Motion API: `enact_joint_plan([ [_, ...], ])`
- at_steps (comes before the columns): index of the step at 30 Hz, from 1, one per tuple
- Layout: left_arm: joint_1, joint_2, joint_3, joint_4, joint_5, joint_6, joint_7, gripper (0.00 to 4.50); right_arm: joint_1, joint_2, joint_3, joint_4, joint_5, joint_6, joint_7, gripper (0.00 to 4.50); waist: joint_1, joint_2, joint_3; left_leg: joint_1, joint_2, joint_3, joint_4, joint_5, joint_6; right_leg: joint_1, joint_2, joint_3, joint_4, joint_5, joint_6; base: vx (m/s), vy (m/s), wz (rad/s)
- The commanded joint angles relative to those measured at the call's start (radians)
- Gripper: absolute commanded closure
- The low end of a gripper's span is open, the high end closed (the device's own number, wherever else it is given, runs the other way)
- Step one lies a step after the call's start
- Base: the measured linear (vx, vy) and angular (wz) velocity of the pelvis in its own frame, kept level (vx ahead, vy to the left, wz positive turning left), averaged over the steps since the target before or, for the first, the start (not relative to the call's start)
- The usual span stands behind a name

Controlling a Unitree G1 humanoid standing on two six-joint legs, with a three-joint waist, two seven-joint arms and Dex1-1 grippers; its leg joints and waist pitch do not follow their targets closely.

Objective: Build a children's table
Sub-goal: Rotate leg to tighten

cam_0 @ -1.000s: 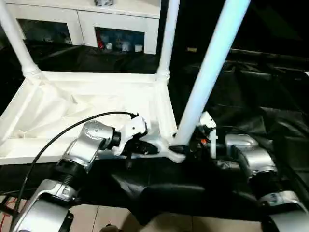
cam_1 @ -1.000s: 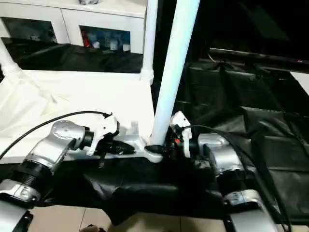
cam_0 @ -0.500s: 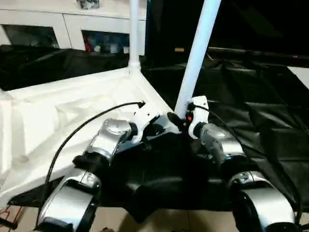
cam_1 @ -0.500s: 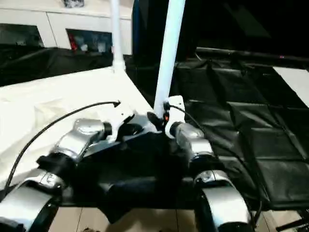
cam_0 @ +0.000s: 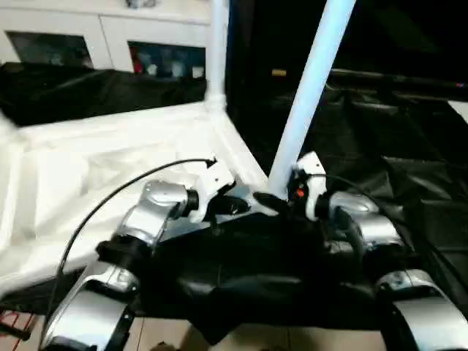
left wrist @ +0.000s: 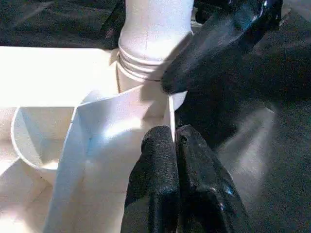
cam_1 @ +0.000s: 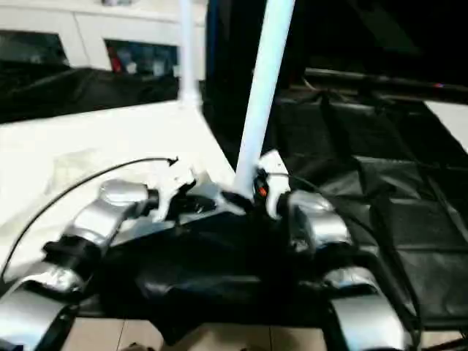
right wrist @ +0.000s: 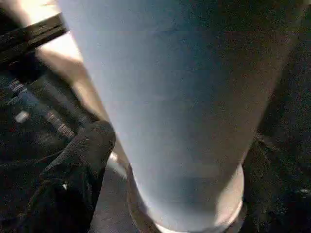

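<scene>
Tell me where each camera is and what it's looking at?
Left eye, right eye: on the head, looking down at the table top and near leg; silver forearms show.
Left wrist: on the left arm, looking along the shut left end effector pinching the top's rim.
Right wrist: on the right arm, close against the near leg; one black finger shows.
All share the near leg standing in its corner socket.

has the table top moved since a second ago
Yes. The cabinet barely shifts in the head view, yet the table top has swung: its far edge ran level below it and now slants up toward the right.
</scene>
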State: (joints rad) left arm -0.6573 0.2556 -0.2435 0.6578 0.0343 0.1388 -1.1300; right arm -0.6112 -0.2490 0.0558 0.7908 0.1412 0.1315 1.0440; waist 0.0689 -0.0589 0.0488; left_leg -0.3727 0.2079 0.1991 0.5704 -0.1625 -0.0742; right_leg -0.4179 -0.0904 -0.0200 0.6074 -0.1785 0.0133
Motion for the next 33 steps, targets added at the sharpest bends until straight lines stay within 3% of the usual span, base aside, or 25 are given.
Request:
enact_joint_plan([
  [1, -0.007, -0.023, -0.023, -0.050, -0.030, -0.033, -0.042, 4.50, 0.025, 0.006, 0.061, -0.023, 0.010, 0.033, 0.088, 0.60, 0.006, 0.008, -0.062, 0.017, 0.024, 0.000, -0.058, -0.254, 0.060, 0.050, -0.029, 0.015, -0.064, -0.124, -0.269, 0.000, 0.000, 0.00],
  [5, 0.006, 0.012, -0.035, -0.068, -0.035, -0.028, -0.100, 4.50, 0.048, -0.026, 0.078, -0.056, 0.016, 0.058, 0.163, 0.60, 0.013, 0.009, -0.058, 0.019, 0.025, -0.003, -0.063, -0.309, 0.026, 0.043, -0.032, 0.017, -0.072, -0.229, -0.241, 0.000, 0.000, 0.00],
  [6, 0.015, 0.031, -0.041, -0.085, -0.038, -0.020, -0.132, 4.50, 0.059, -0.034, 0.085, -0.079, 0.022, 0.085, 0.197, 0.84, 0.015, 0.009, -0.058, 0.021, 0.025, -0.004, -0.064, -0.317, 0.019, 0.041, -0.032, 0.018, -0.074, -0.246, -0.234, 0.000, 0.000, 0.00],
  [8, 0.020, 0.043, -0.045, -0.094, -0.039, -0.012, -0.148, 4.50, 0.067, -0.036, 0.089, -0.094, 0.023, 0.096, 0.207, 0.92, 0.018, 0.009, -0.057, 0.020, 0.025, -0.004, -0.066, -0.318, 0.014, 0.041, -0.033, 0.019, -0.074, -0.257, -0.226, 0.000, 0.000, 0.00],
  [17, 0.033, 0.055, -0.044, -0.114, -0.043, -0.002, -0.157, 4.50, 0.088, -0.030, 0.107, -0.140, 0.031, 0.140, 0.231, 1.68, 0.020, 0.005, -0.060, 0.018, 0.023, -0.004, -0.065, -0.286, 0.010, 0.041, -0.033, 0.018, -0.069, -0.219, -0.226, 0.000, 0.000, 0.00],
  [23, 0.027, 0.034, -0.034, -0.097, -0.037, -0.002, -0.098, 4.50, 0.097, -0.018, 0.102, -0.152, 0.027, 0.148, 0.197, 1.80, 0.021, 0.003, -0.059, 0.016, 0.022, -0.003, -0.064, -0.273, 0.014, 0.041, -0.034, 0.019, -0.069, -0.217, -0.221, 0.000, 0.000, 0.00],
  [25, 0.014, 0.004, -0.021, -0.073, -0.026, -0.008, -0.026, 4.50, 0.084, 0.017, 0.072, -0.113, 0.014, 0.126, 0.088, 1.81, 0.018, 0.002, -0.057, 0.018, 0.022, -0.004, -0.066, -0.293, 0.008, 0.036, -0.035, 0.021, -0.074, -0.253, -0.213, 0.000, 0.000, 0.00],
  [29, -0.006, -0.041, -0.012, -0.041, -0.006, -0.008, 0.073, 4.50, 0.046, 0.082, 0.021, -0.009, -0.009, 0.097, -0.121, 1.87, 0.006, 0.002, -0.054, 0.021, 0.018, -0.012, -0.070, -0.348, -0.024, 0.031, -0.039, 0.020, -0.089, -0.395, -0.165, 0.000, 0.000, 0.00],
  [33, -0.033, -0.101, -0.005, -0.005, 0.010, 0.011, 0.183, 4.50, -0.007, 0.172, -0.036, 0.097, -0.008, 0.104, -0.362, 1.88, -0.017, 0.001, -0.053, 0.018, 0.016, -0.017, -0.072, -0.381, -0.034, 0.028, -0.038, 0.019, -0.095, -0.446, -0.144, 0.000, 0.000, 0.00],
])
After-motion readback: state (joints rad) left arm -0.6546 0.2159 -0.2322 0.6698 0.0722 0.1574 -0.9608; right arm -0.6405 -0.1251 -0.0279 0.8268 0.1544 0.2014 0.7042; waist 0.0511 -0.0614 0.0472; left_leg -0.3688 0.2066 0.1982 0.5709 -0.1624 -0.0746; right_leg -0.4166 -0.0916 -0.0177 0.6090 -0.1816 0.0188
